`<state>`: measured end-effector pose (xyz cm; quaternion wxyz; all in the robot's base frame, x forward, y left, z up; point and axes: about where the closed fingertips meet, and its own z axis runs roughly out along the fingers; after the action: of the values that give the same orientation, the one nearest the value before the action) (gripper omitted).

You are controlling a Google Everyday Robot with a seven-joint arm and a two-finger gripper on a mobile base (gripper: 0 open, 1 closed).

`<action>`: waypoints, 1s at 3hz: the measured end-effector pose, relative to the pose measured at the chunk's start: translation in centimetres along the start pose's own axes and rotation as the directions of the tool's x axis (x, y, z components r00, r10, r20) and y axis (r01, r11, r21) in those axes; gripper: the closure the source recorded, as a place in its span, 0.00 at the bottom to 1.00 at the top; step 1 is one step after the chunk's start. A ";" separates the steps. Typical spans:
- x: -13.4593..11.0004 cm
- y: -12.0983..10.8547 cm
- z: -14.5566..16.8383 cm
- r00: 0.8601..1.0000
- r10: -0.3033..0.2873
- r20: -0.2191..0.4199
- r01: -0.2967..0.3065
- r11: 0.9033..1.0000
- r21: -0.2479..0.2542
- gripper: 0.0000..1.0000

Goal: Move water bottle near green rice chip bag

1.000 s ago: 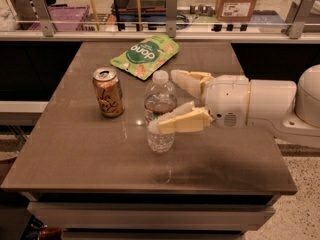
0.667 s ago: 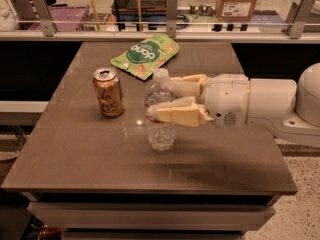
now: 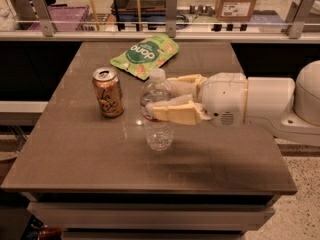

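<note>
From my seat I see the claw [image 3: 161,97] reaching in from the right at the end of the white arm [image 3: 270,104], its two tan fingers [image 3: 176,113] drawn in on either side of the water bottle [image 3: 159,130]. The near finger lies across the front of the bottle at the height of its label band and the far finger sits behind its shoulder. As far as I can make out both are pressed against the plastic, so the claw has the bottle clamped around its middle with only the bottle's width left between the fingers. The bottle is upright, white cap on top, and its base looks to be resting on the brown surface [image 3: 225,159] roughly at the centre. The green rice chip bag [image 3: 145,55] lies flat towards the far edge of the surface, beyond the bottle and slightly to its left, apart from it. A tan-gold soda can [image 3: 108,91] stands upright to the left of the bottle, near it but not touching, and closer to me than the bag.
</note>
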<state>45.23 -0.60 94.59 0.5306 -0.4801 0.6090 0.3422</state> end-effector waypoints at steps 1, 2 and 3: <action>-0.2 0.1 0.1 1.000 -0.004 -0.001 0.004 1.000 -0.002 1.00; -0.2 0.1 0.1 1.000 -0.004 -0.001 0.004 1.000 -0.002 1.00; -0.8 -0.9 0.0 1.000 -0.016 -0.021 0.015 1.000 -0.003 1.00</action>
<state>46.07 -0.65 95.48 0.5260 -0.4891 0.6105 0.3338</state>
